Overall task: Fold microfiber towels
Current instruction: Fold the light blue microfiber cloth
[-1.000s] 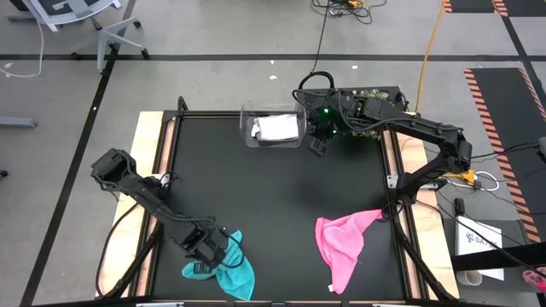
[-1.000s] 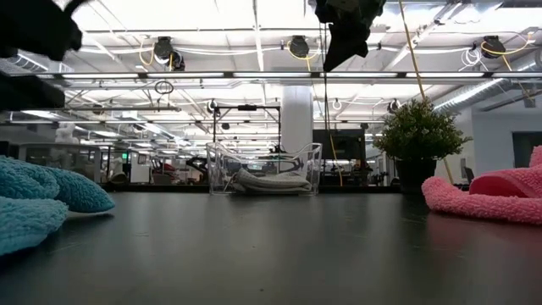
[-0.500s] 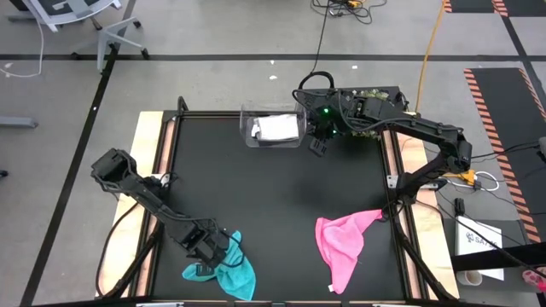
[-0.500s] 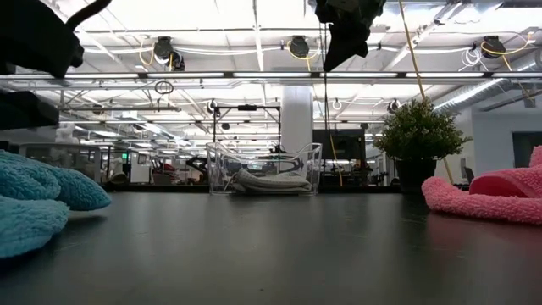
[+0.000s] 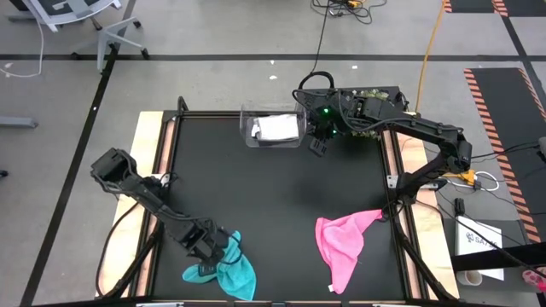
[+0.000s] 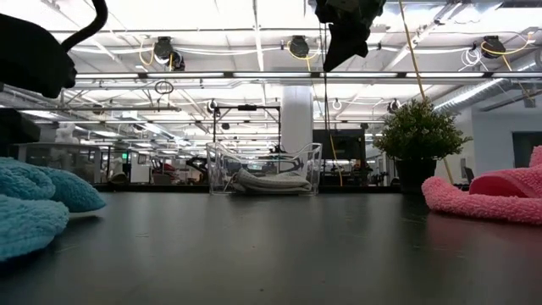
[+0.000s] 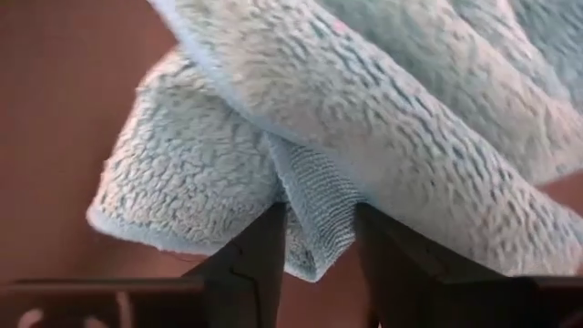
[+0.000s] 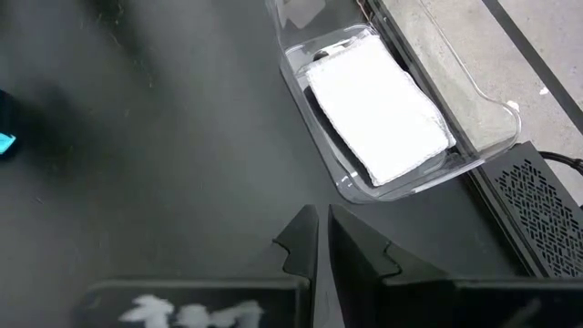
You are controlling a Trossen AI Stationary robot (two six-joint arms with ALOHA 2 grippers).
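A teal towel (image 5: 230,271) lies crumpled near the table's front left; it also shows in the low view (image 6: 34,203). My left gripper (image 5: 215,253) stands over its far left part, pointing steeply down and open. A pink towel (image 5: 339,243) lies bunched at the front right, one corner stretched toward the right edge. A folded white towel (image 5: 275,128) rests inside the clear bin (image 5: 247,128) at the far edge. My right gripper (image 5: 317,147) hangs shut, high above the table beside the bin, touching nothing. My left gripper (image 7: 319,264) has a hemmed edge of the teal towel (image 7: 314,228) between its two fingers, which come from above, slanting down. A thick fold of the towel (image 7: 383,109) bulges just beyond the fingertips. The towel's bulk lies on the table.
The clear bin (image 8: 342,187) with the white towel (image 8: 378,109) stands at the table's far edge, just ahead of my right gripper (image 8: 321,237). Black mat lies bare between the two loose towels. Wooden strips border the table's left and right sides.
My left gripper has rolled about its wrist and sunk slightly onto the teal towel. The towel's lobe in the low view has drawn in a little toward the gripper. My right arm has kept still.
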